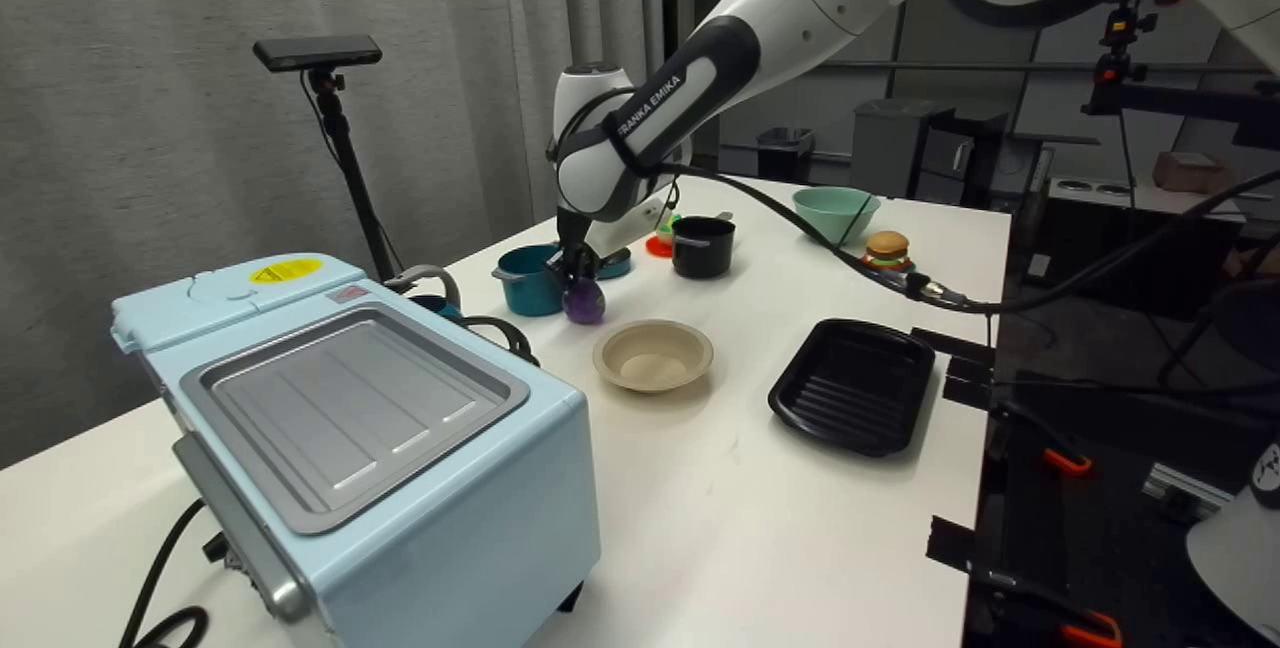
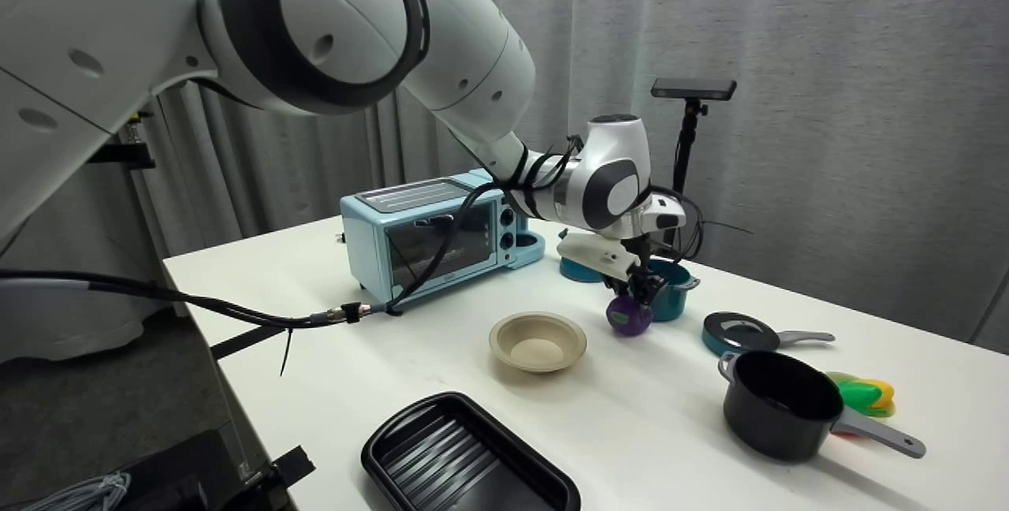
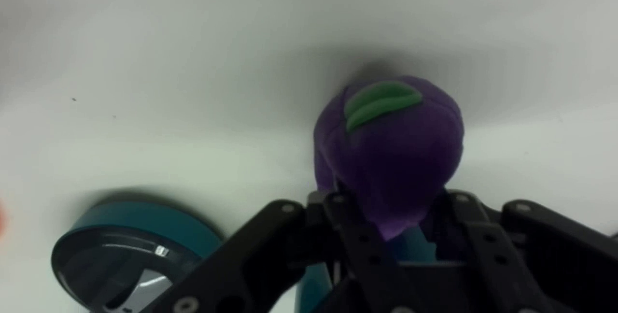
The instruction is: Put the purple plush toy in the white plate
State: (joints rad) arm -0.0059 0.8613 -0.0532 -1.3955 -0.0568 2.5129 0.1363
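Observation:
The purple plush toy (image 1: 585,302) is a small round lump with a green patch, beside a teal pot. It also shows in an exterior view (image 2: 629,317) and in the wrist view (image 3: 396,144). My gripper (image 3: 398,206) points down with a finger on each side of the toy, pressed against it and closing on it. The gripper also shows in both exterior views (image 1: 575,270) (image 2: 635,287). I cannot tell whether the toy touches the table. The cream-white plate (image 1: 653,358) stands empty near the toy, also in an exterior view (image 2: 538,345). It is out of the wrist view.
The teal pot (image 2: 672,295) stands right behind the gripper. A small teal pan (image 2: 741,333) and a black pot (image 2: 776,408) are nearby. A black ribbed tray (image 1: 855,388), a light blue toaster oven (image 1: 470,498) and a green bowl (image 1: 836,214) also stand on the table.

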